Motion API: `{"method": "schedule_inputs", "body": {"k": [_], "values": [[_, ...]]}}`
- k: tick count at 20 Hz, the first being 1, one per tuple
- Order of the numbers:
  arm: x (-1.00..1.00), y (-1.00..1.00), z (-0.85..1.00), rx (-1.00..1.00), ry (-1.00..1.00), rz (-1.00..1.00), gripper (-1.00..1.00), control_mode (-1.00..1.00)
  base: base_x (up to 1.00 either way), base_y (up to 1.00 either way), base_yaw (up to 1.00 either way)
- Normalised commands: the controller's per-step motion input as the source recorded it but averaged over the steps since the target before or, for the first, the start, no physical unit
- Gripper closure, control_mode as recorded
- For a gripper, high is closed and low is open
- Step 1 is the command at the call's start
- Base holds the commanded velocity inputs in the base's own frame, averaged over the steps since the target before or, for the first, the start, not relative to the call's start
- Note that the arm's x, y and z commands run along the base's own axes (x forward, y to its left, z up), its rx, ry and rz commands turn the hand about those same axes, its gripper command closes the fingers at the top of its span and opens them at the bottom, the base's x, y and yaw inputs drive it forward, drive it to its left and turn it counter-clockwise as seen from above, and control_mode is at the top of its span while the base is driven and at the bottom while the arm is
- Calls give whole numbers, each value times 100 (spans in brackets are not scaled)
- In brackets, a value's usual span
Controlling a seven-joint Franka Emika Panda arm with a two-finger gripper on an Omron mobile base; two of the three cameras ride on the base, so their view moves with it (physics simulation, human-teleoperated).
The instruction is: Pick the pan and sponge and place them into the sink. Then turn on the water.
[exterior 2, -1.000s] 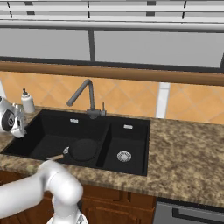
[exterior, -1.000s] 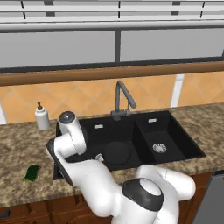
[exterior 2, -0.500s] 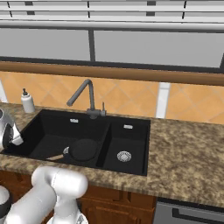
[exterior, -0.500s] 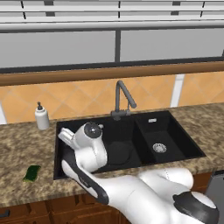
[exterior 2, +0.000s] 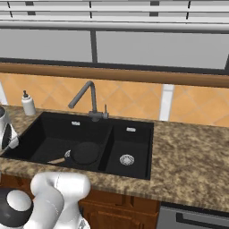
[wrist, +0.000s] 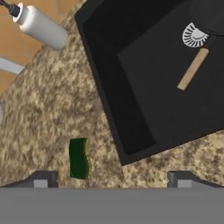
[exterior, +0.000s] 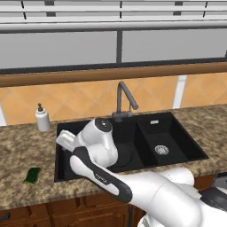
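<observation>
One sponge (counter), one pan

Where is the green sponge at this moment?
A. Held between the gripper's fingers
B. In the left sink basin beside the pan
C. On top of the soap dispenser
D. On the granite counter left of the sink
D: the sponge lies flat on the counter outside the left rim of the sink, while the pan already sits in the left basin and the open gripper holds nothing.
</observation>
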Motion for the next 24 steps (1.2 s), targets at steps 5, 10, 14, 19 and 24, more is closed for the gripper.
{"method": "schedule_inputs", "body": {"k": [5,10,14,19,24], "values": [[-17,60,13,-17,11,6,-100,-100,0,0,0],[0,51,0,-22,17,8,-100,-100,0,0,0],[0,36,-17,-18,8,7,-100,-100,0,0,0],[-3,34,-35,-17,0,1,-100,-100,0,0,0],[-10,18,-41,-9,-4,0,-100,-100,0,0,0]]}}
